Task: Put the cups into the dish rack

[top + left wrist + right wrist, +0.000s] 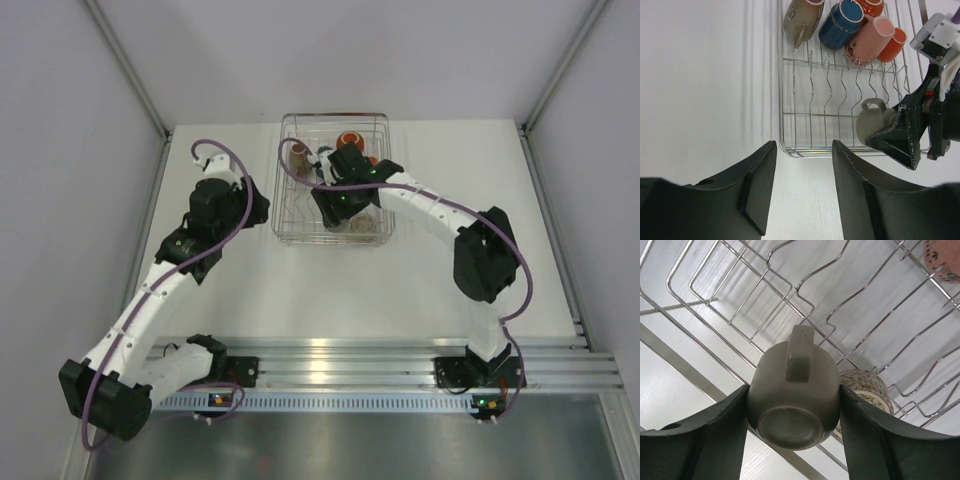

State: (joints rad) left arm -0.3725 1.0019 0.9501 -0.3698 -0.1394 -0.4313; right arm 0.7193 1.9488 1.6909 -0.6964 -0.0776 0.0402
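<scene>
The right hand (793,412) clamps a grey mug (792,375), its mouth pointing away toward the dish rack (779,100) wires directly beneath, with a speckled cup (862,385) just beside. The left hand (804,150) hangs wide and empty off the rack's corner.

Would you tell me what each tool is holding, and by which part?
The right tool grips a grey mug by its sides; the left tool holds nothing.

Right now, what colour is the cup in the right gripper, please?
Olive-grey cup, clearest in the right wrist view.
</scene>
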